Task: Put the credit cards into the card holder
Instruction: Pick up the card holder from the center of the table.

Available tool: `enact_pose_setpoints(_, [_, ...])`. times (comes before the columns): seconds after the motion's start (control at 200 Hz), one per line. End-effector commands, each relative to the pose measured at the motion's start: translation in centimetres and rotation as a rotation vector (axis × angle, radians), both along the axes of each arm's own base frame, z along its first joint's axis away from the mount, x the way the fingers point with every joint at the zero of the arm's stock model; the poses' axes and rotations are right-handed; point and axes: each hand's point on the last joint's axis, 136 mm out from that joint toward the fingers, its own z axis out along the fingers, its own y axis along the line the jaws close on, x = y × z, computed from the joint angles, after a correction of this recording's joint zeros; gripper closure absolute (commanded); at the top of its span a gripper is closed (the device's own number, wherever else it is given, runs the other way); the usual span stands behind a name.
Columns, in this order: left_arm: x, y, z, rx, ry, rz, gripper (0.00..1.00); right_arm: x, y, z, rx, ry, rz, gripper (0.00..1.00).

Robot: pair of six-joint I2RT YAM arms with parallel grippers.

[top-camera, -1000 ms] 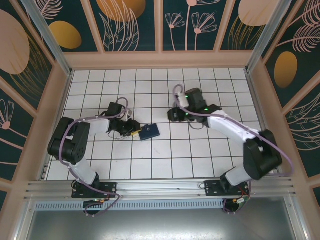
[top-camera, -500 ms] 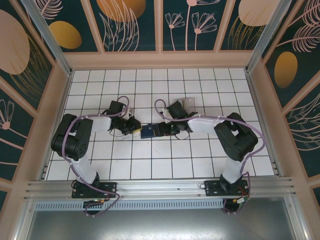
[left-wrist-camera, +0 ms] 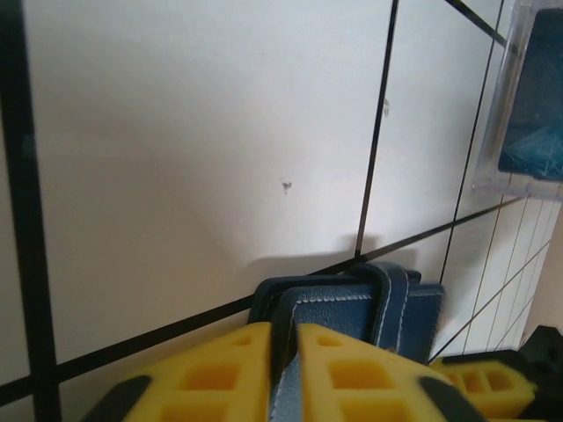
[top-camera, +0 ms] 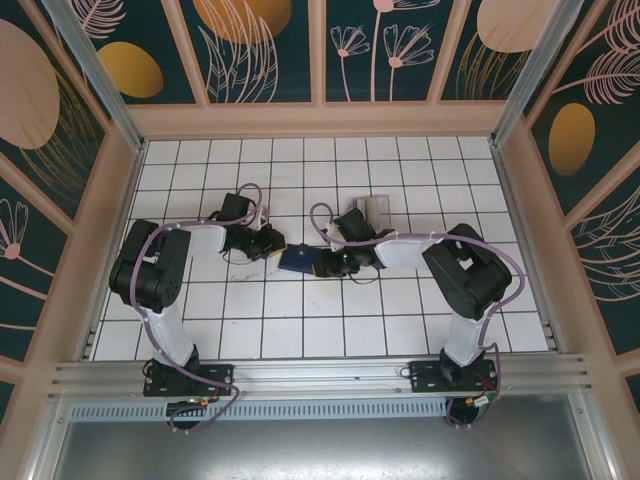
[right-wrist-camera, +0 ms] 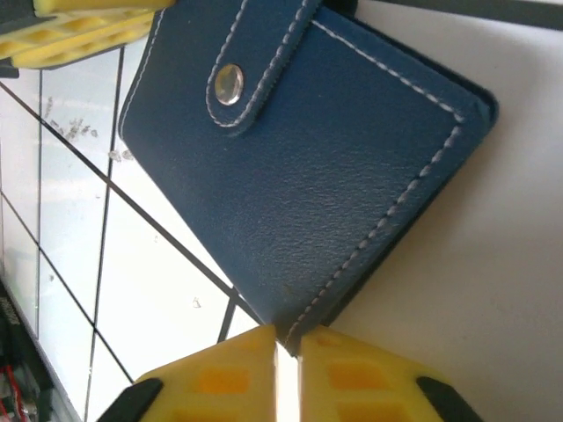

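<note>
navy holder (top-camera: 297,259) lies shut on the table (top-camera: 400,300), directly between my two arms. i see the left pincer (left-wrist-camera: 283,352) clamped on its near edge. the right pincer (right-wrist-camera: 286,352) has its fingers together at the opposite corner, and i can't tell whether it grips. the strap (right-wrist-camera: 230,83) is snapped.

- One card holder (top-camera: 297,260), dead centre.
- One clear rack (top-camera: 378,208) behind it.
- Two grippers: left gripper (top-camera: 274,250), right gripper (top-camera: 326,266).
</note>
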Motion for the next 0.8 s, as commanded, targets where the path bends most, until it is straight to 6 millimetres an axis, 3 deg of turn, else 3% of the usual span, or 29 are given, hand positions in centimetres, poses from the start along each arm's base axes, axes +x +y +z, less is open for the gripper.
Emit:
enact_pose_setpoints(0.0, [0.3, -0.1, 0.5, 0.008, 0.007, -0.014, 0.72, 0.7, 1.4, 3.0, 0.111, -0.062, 0.010, 0.94])
enact_pose_setpoints(0.13, [2.0, 1.4, 3.1, 0.044, -0.075, 0.045, 0.60, 1.3, 1.9, 4.2, 0.146, -0.083, -0.010, 1.00])
enact_pose_setpoints(0.255, [3.6, 4.9, 6.5, 0.067, -0.143, 0.199, 0.46, 2.0, 2.5, 6.0, 0.204, -0.091, -0.022, 1.00])
enact_pose_setpoints(0.35, [4.1, 6.7, 9.6, -0.012, -0.217, 0.320, 0.36, 2.8, 2.8, 7.5, 0.235, -0.108, -0.048, 1.00])
enact_pose_setpoints(0.48, [4.8, 5.7, 13.8, -0.191, -0.311, 0.366, 0.35, 4.8, 2.5, 10.7, 0.315, -0.162, -0.125, 1.00])
enact_pose_setpoints(0.641, [4.2, 4.2, 14.9, -0.393, -0.261, 0.384, 0.39, 7.1, 2.0, 14.7, 0.429, -0.234, -0.199, 1.00])
enact_pose_setpoints(0.796, [4.4, 3.3, 16.7, -0.504, -0.253, 0.391, 0.43, 8.6, 2.8, 17.7, 0.495, -0.296, -0.212, 1.00])
